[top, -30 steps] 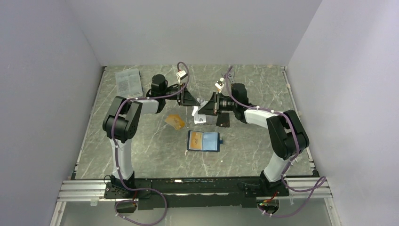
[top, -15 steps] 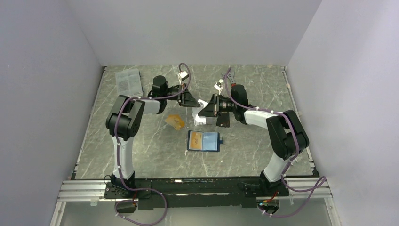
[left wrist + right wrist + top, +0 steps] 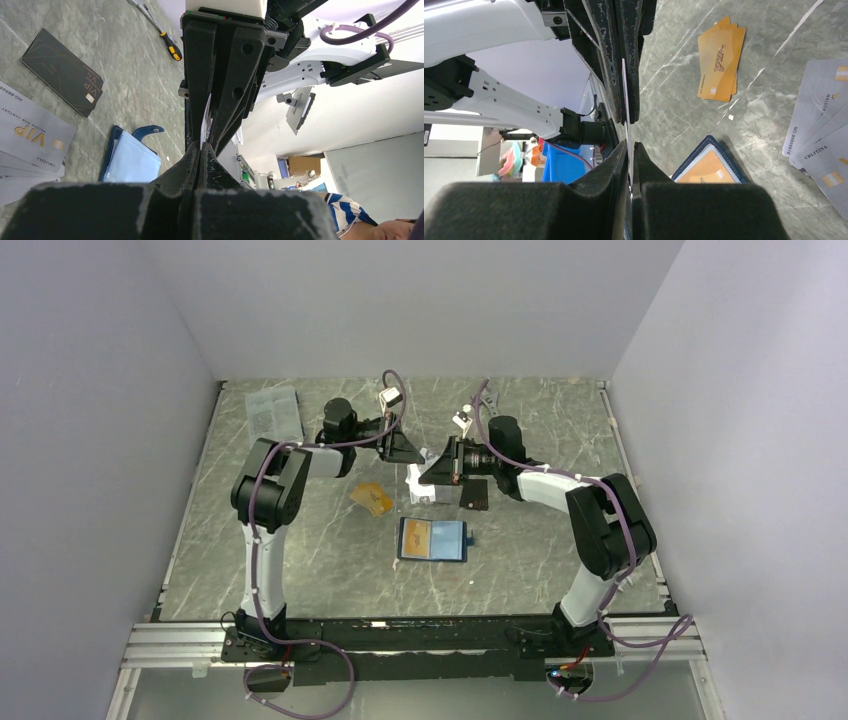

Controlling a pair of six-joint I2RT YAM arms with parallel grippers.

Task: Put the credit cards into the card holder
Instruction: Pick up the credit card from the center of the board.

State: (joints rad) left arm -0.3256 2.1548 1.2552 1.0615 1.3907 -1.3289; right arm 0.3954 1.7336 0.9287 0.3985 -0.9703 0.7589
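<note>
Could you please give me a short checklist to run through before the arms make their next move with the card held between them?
1. Left gripper shut on the card: ok.
2. Right gripper shut on the same card: ok. Both grip it, so one should probably release before either pulls away.
3. Card holder lying open, inside up: ok.
4. Card holder apart from the loose orange cards and black cards: ok.
5. Free pocket for this card: cannot tell. An orange card already sits in one side.
</note>
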